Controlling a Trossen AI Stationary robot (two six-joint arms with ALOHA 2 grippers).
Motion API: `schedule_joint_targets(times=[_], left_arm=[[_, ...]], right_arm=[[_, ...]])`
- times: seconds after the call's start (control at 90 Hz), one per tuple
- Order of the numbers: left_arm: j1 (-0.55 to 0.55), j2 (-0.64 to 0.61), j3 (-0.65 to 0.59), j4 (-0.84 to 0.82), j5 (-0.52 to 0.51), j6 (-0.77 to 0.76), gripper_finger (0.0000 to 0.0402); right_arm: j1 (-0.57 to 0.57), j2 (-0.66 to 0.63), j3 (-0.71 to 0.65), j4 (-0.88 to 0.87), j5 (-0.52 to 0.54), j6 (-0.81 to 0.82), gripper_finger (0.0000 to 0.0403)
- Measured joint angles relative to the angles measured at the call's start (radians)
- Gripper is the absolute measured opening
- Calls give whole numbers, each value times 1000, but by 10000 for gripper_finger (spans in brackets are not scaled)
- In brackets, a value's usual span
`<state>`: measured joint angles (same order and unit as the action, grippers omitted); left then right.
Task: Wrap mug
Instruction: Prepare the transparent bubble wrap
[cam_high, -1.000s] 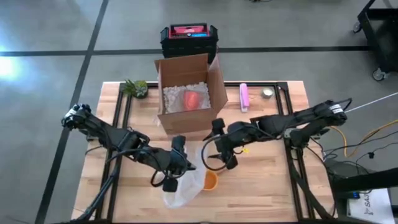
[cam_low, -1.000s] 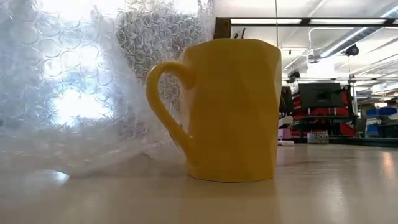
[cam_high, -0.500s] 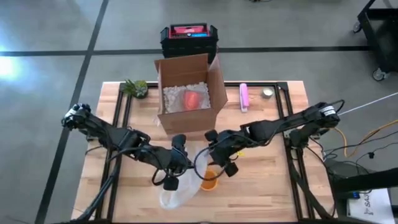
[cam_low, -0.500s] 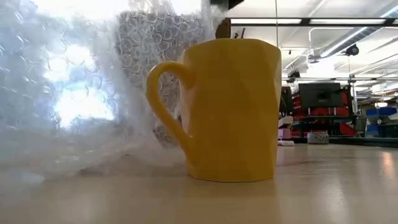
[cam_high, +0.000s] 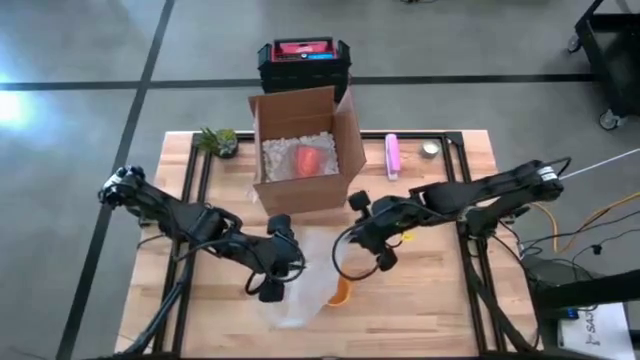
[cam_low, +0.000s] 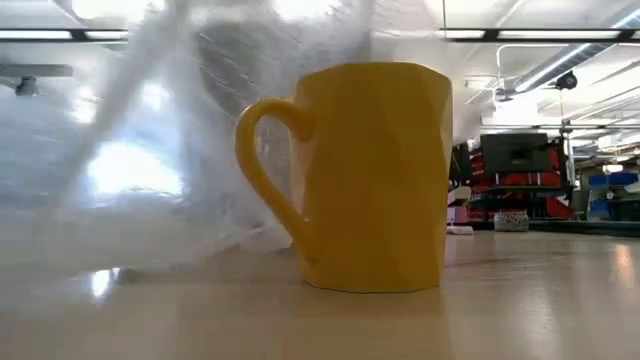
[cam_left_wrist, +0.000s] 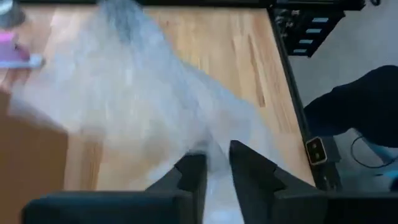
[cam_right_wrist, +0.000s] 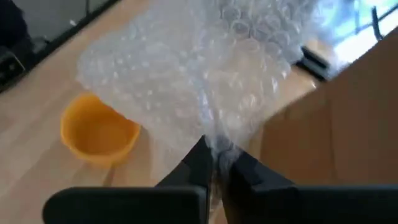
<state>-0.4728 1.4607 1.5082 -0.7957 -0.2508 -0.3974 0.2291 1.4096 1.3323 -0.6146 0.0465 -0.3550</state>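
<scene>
A yellow mug (cam_high: 340, 291) (cam_low: 370, 175) stands upright on the wooden table, near its front middle. A clear bubble wrap sheet (cam_high: 300, 285) (cam_low: 130, 150) lies to the mug's left and rises behind it. My right gripper (cam_high: 362, 240) (cam_right_wrist: 216, 158) is shut on the wrap's raised part, just far-right of the mug (cam_right_wrist: 99, 130). My left gripper (cam_high: 275, 260) (cam_left_wrist: 217, 169) hovers at the wrap's left side. Its fingers stand a little apart with wrap (cam_left_wrist: 137, 99) between them; I cannot tell whether they touch it. My right gripper pinches a gathered bunch of the bubble wrap (cam_right_wrist: 215, 142) between its two fingers, coming from the table's right. That part is lifted off the table. The sheet slopes down from the fingers past the mug, and its lower part lies on the table.
An open cardboard box (cam_high: 305, 150) with packing peanuts and a red thing stands behind the work area. A small plant (cam_high: 218, 140), a pink object (cam_high: 393, 156) and a small tin (cam_high: 430, 149) sit along the far edge. Bare wood lies at the near right.
My right gripper went down-left to the wrap beside the mug, then drew back toward the far right. The wrap's far part has risen with it and now spreads high behind the mug. My left gripper has shifted slightly toward the far edge.
</scene>
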Motion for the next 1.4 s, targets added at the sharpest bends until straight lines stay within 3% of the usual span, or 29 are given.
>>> schedule_joint_targets(times=[0.167,0.333,0.433,0.711,0.911,1.078,1.278,1.4], left_arm=[[-11,-41,0,-129,98,-164,137],[-33,-28,-20,-313,-6,-283,160],[-29,-18,-98,-320,-24,-302,160],[53,-19,-422,-107,-11,-234,130],[174,-19,-601,154,159,-129,120],[253,-19,-678,256,207,-63,134],[263,-19,-777,359,224,-29,152],[262,-19,-804,411,283,-36,128]], right_arm=[[1,-27,0,-134,10,75,1],[24,-32,0,-237,52,138,0],[46,-33,-8,-269,107,165,0],[80,-34,-50,-297,140,259,0],[95,-34,-108,-295,140,324,0],[101,-34,-163,-287,140,376,0],[101,-34,-239,-243,140,408,0],[100,-34,-283,-202,140,409,0]])
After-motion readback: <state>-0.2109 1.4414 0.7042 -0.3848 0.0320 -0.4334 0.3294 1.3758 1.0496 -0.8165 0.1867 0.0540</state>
